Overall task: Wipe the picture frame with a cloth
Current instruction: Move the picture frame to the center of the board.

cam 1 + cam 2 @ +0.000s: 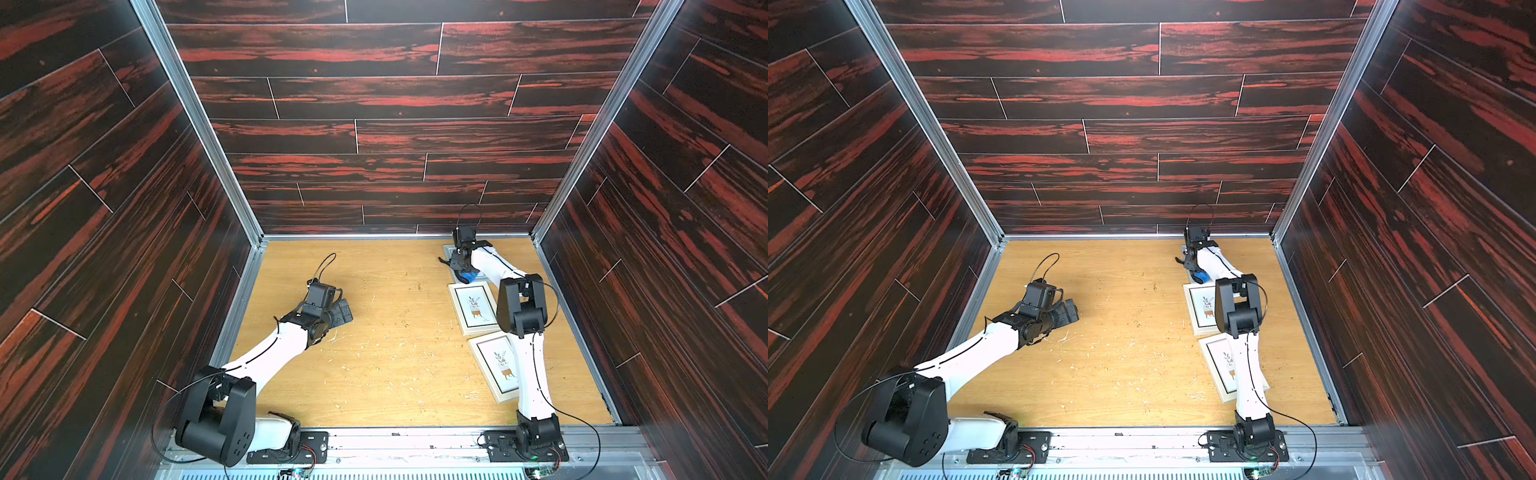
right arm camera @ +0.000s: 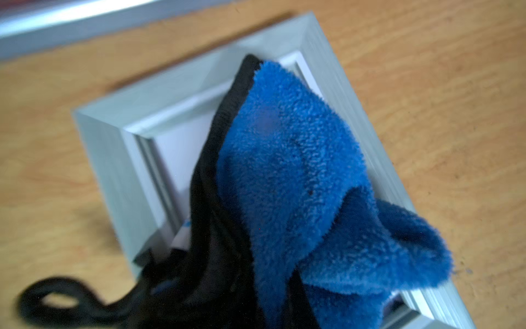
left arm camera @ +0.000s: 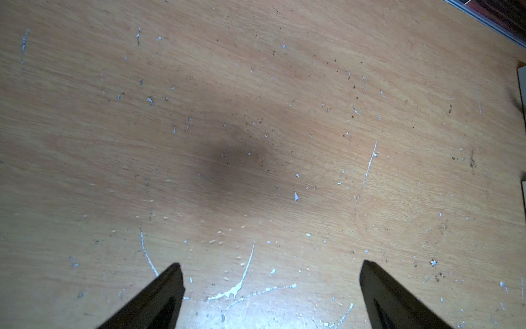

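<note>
A pale grey picture frame lies flat at the back right of the wooden floor, and one corner of it shows in both top views. My right gripper is shut on the bunched blue cloth directly over this frame. The cloth hangs down across the frame's inner panel and hides the jaws. Its black corner loop trails off to one side. My left gripper is open and empty above bare floor on the left.
Two more white frames with plant prints lie nearer the front, along the right arm. The metal rail of the back wall runs close behind the grey frame. The floor is scratched and speckled.
</note>
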